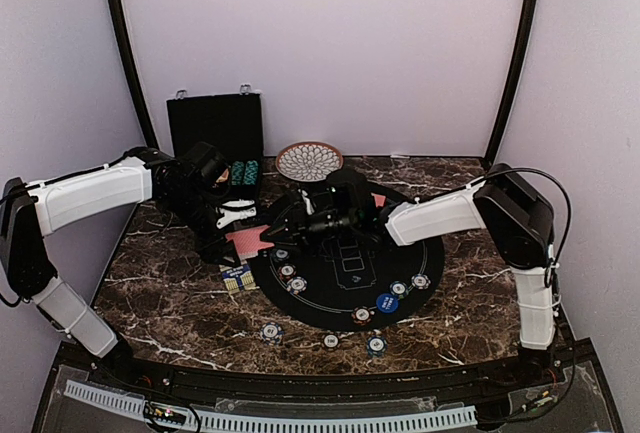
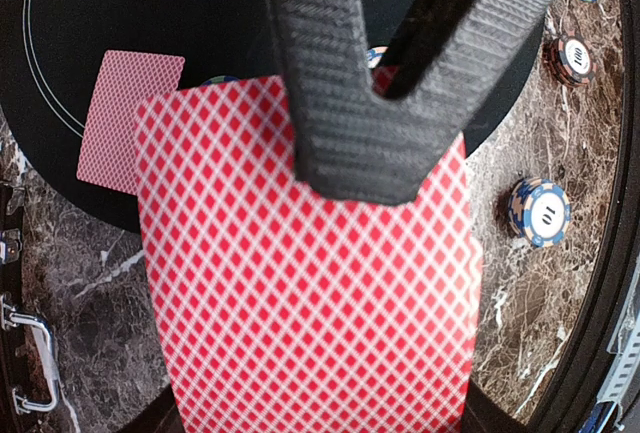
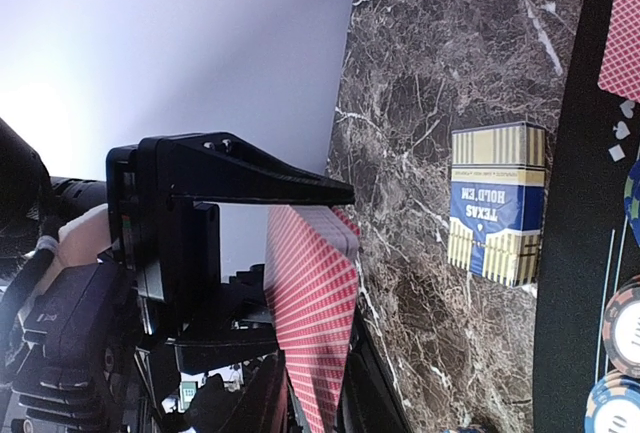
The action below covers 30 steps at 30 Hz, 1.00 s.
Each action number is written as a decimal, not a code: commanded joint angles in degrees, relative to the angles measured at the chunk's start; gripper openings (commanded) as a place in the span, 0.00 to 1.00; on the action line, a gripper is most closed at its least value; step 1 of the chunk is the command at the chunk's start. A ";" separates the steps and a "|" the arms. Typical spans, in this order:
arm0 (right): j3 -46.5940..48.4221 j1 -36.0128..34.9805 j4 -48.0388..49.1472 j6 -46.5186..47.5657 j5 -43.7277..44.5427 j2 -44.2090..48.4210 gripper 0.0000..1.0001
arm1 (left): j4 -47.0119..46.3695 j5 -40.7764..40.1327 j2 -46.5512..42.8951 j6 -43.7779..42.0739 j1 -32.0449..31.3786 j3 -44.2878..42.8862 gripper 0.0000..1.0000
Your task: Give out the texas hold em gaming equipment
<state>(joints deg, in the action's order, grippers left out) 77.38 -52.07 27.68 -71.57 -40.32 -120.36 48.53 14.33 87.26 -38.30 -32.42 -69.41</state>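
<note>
Left fingers (image 3: 270, 178) pinched card deck (image 2: 300, 283) mid-frame, presenting it | right fingers (image 2: 340, 103) nearly together atop it, grip unclear | likely to deal

The dark marble table (image 1: 170, 303) carries a round black mat (image 1: 320, 298) at its middle, a black hinged case (image 1: 215, 125) and a patterned dish (image 1: 309, 161) along the far edge, a blue card box (image 1: 236, 276) (lying flat, just left of the mat), and three poker chips (image 1: 271, 332) on bare marble near the front.
</note>
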 commanded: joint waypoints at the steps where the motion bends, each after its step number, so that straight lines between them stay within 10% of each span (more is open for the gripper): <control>1: -0.68 0.13 3.83 -1.30 -1.53 1.97 0.15 | 0.25 0.51 -2.28 0.07 -0.16 -0.93 0.00; 8: -2.33 0.42 3.40 -1.02 -1.52 3.90 0.00 | 0.27 -0.16 -2.06 -0.10 -0.14 -0.82 0.00; 30: -27.05 10.80 -10.10 8.93 0.35 25.10 0.00 | 0.94 -0.49 -2.01 -0.36 -0.18 -0.72 0.00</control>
<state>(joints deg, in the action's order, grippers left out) 55.59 -43.90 22.17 -66.87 -40.58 -99.88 48.53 13.50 87.26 -38.35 -32.42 -69.41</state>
